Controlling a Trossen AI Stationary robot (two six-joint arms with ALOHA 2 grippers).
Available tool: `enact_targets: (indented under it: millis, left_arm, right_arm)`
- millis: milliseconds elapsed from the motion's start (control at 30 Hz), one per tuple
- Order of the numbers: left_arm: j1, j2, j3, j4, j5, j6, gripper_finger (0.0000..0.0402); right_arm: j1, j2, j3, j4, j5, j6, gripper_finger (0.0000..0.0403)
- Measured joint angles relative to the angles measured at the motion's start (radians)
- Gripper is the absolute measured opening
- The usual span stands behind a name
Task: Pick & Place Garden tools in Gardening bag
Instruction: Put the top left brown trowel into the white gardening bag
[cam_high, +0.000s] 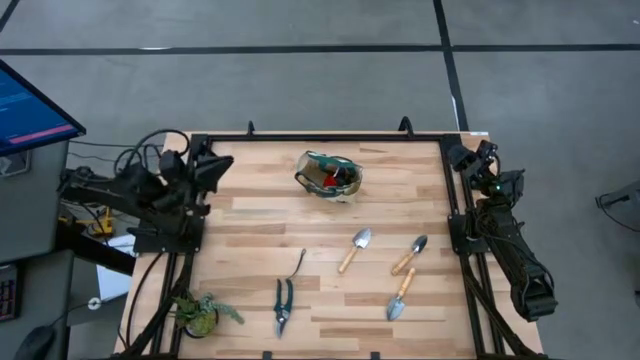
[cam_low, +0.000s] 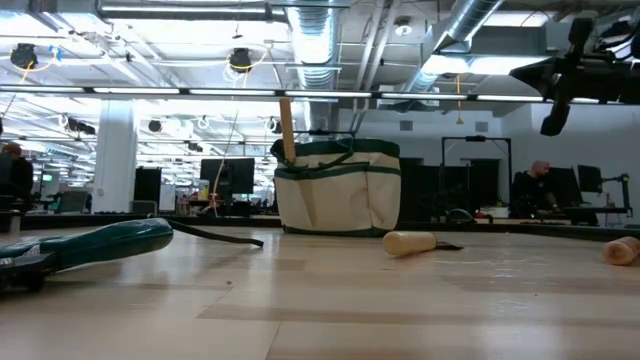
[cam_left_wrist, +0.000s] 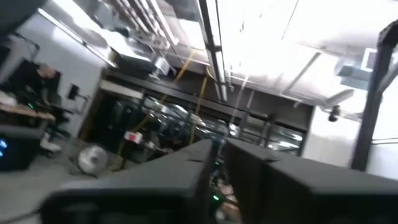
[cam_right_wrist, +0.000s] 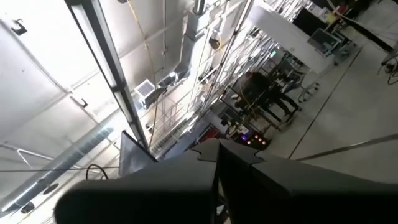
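Bright, even overhead light; your wrist views are the weak ones.

From above you get flat, soft light on the table (cam_high: 330, 260) with only faint, short shadows under the trowels (cam_high: 355, 249) and the gardening bag (cam_high: 330, 175), and no glare on the wood. At table height, ceiling light strips (cam_low: 180, 12) blow out to white, the bag (cam_low: 337, 187) stands partly backlit, and the near green handle (cam_low: 95, 245) and the closest tabletop are out of focus. Your left wrist view is smeared with blur, its ceiling lights a washed-out white patch (cam_left_wrist: 280, 31). Your right wrist view is sharper, but a pale ceiling panel (cam_right_wrist: 37, 93) glares and the near fingers (cam_right_wrist: 273, 186) sit dark and soft.
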Motion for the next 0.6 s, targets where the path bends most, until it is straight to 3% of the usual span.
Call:
enact_targets:
  millis: [200, 400, 500, 600]
  left_arm:
    - [-0.044, -0.086, 0.000, -0.136, -0.001, -0.018, 0.0002]
    - [-0.077, -0.213, 0.000, -0.299, 0.016, -0.014, 0.0001]
    - [-0.077, -0.299, 0.000, -0.428, 0.008, -0.009, 0.0001]
    - [-0.077, -0.371, 0.000, -0.560, -0.040, -0.012, 0.0001]
  right_arm:
    - [0.002, 0.000, 0.000, 0.014, -0.014, -0.047, 0.0000]
    - [0.060, 0.001, 0.108, -0.009, -0.136, -0.155, 0.0000]
    - [0.119, 0.009, 0.225, -0.169, -0.141, -0.263, 0.0001]
    - [0.196, 0.027, 0.391, -0.456, -0.121, -0.443, 0.0001]
